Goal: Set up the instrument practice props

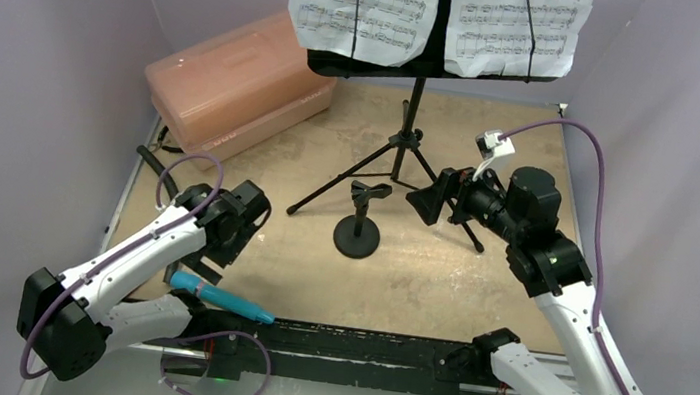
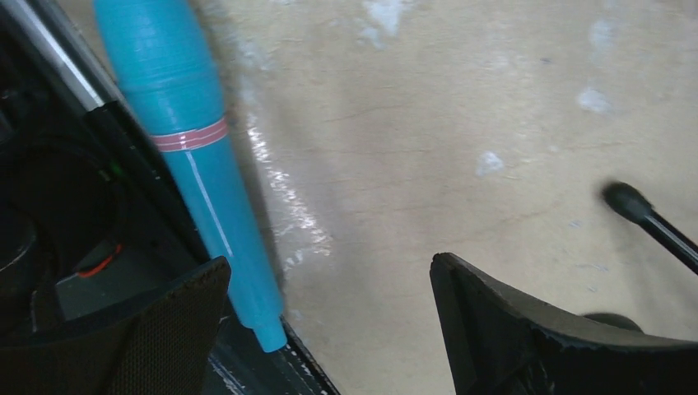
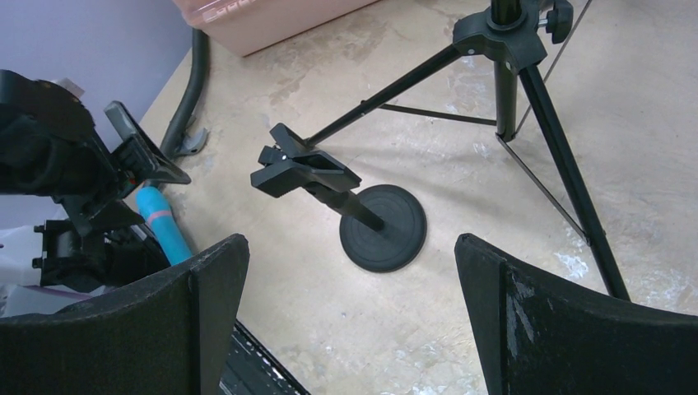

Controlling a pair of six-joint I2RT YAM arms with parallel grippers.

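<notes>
Microphone (image 1: 218, 297) flat at the near edge of the table (image 1: 455, 291), long axis along that edge, narrow tail toward the middle. Left gripper (image 2: 329, 271) close over it, spread wide, holding nothing; tail just beside one finger (image 2: 165, 329), barrel angling away, not centred in the gap. Right gripper (image 1: 429, 202) well apart, likewise wide and empty, facing the mic stand (image 1: 359, 227) with vacant clip (image 3: 300, 169). Left gripper the nearer; likely sideways shift before closing across the barrel.
</notes>
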